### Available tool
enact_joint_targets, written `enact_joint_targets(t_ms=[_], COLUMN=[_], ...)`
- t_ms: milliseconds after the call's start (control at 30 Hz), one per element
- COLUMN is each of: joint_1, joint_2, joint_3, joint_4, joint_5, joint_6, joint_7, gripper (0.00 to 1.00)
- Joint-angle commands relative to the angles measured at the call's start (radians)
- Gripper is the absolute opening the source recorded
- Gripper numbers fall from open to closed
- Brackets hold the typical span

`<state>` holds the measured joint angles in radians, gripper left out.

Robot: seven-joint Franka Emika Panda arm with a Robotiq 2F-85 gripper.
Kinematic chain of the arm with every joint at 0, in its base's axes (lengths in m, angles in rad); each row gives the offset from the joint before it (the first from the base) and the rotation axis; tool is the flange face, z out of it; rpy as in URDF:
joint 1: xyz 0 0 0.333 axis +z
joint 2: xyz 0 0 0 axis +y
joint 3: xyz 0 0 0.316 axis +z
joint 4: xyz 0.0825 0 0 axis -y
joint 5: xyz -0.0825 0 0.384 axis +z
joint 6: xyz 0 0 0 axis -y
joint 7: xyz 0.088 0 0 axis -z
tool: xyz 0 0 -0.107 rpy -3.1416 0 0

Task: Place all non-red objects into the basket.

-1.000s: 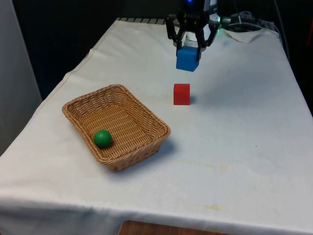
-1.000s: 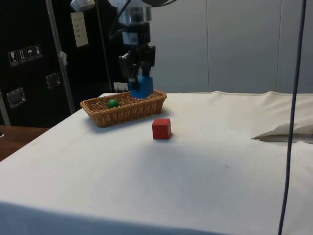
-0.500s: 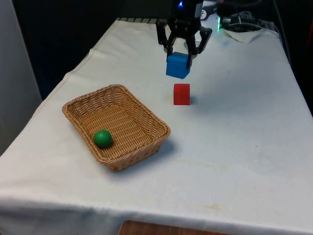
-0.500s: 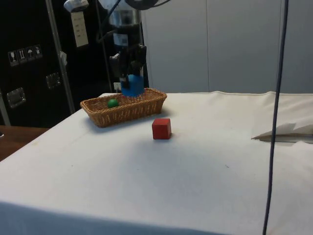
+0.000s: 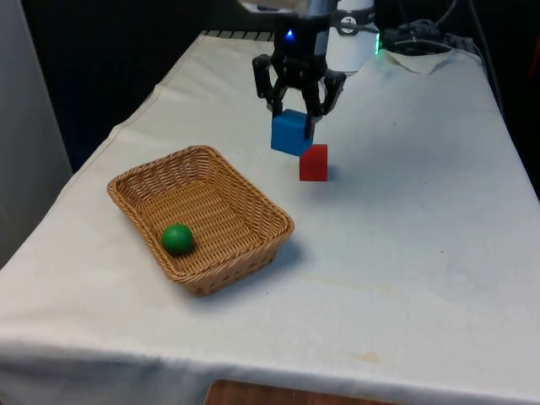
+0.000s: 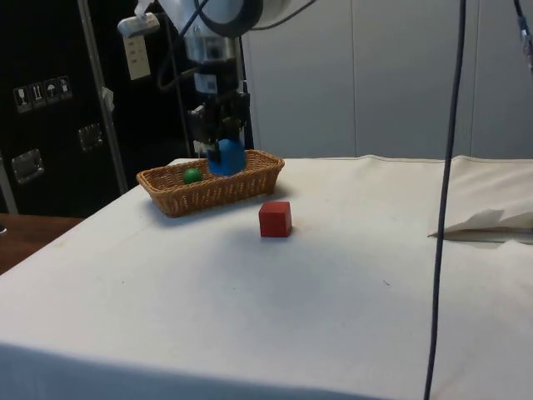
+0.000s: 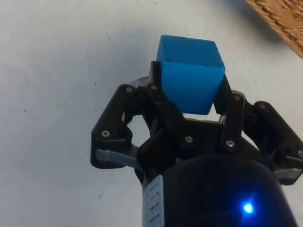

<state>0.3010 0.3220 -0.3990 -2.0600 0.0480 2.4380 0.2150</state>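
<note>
Hanging above the tabletop (image 5: 405,253), your tool (image 5: 295,110) grips the blue cube (image 5: 292,132) just beside the red cube (image 5: 313,162); open cloth separates it from the basket's (image 5: 253,253) near rim, green ball (image 5: 177,238) inside.

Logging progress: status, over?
Gripper shut on blue cube, held above the cloth. Green ball in basket. Red cube on the cloth, beside the path.

The basket (image 5: 202,221) is rough woven wicker; beside it, the table's white cloth (image 5: 405,253) looks matt and slightly creased.
</note>
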Motion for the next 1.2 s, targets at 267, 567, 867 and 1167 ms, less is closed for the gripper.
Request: enact_joint_targets(t_ms=[267, 567, 867, 1167], joint_1=[-0.018, -0.022, -0.029, -0.036], joint_2=[0.060, 0.083, 0.126, 0.171], joint_3=[-0.020, -0.046, -0.067, -0.079], joint_4=[0.043, 0.070, 0.125, 0.168], joint_5=[0.062, 0.069, 0.089, 0.113], joint_6=[0.010, 0.005, -0.006, -0.004], joint_7=[-0.044, -0.036, -0.043, -0.046], gripper=[0.03, 0.03, 0.03, 0.03])
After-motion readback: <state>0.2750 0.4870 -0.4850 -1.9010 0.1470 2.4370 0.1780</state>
